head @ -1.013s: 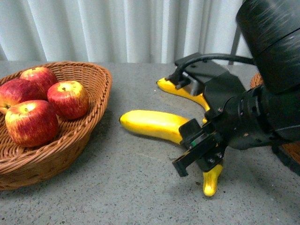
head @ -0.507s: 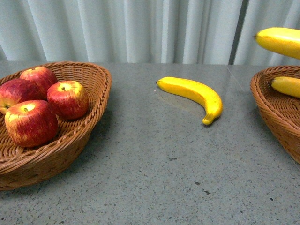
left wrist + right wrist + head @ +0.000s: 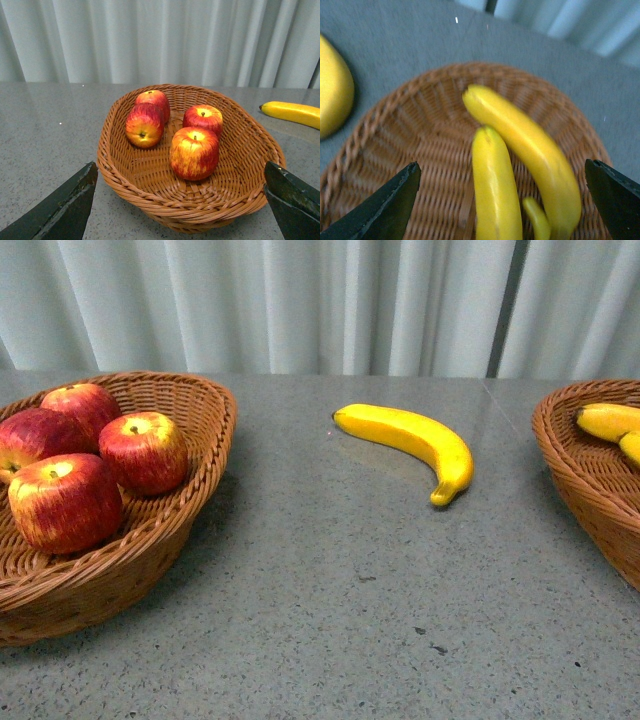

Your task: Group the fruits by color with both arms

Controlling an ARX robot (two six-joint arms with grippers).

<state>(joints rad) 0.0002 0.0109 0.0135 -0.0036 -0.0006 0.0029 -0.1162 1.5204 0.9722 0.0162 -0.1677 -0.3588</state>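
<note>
Red apples (image 3: 145, 450) fill the left basket (image 3: 170, 560) at the left edge and two bananas (image 3: 520, 145) the right basket (image 3: 590, 500) at the right edge, so each colour has its own place, while the left claw (image 3: 179, 172) and right claw (image 3: 502, 170) hang spread and empty, one banana (image 3: 415, 440) lying unsorted upper-centre on the surface (image 3: 320, 590).

Front view: left basket (image 3: 200, 440) runs off the left edge. The far-left apple (image 3: 28, 440) is clipped by the edge and sits partly behind its neighbours. Right basket (image 3: 580, 480) is cut by the right edge, as are its upper banana (image 3: 605, 420) and lower banana (image 3: 632, 447) (only short ends show).

Left wrist view: table banana (image 3: 295, 112) is cut by the frame edge. Left gripper (image 3: 180, 167) shows only 2 finger ends at the corners.

Right wrist view: blurred throughout. Right gripper (image 3: 502, 164) shows corner tips only, and the basket is cropped. A small yellow tip (image 3: 537, 220) and an edge-cut yellow blob (image 3: 332, 100) can't be ID'd.
</note>
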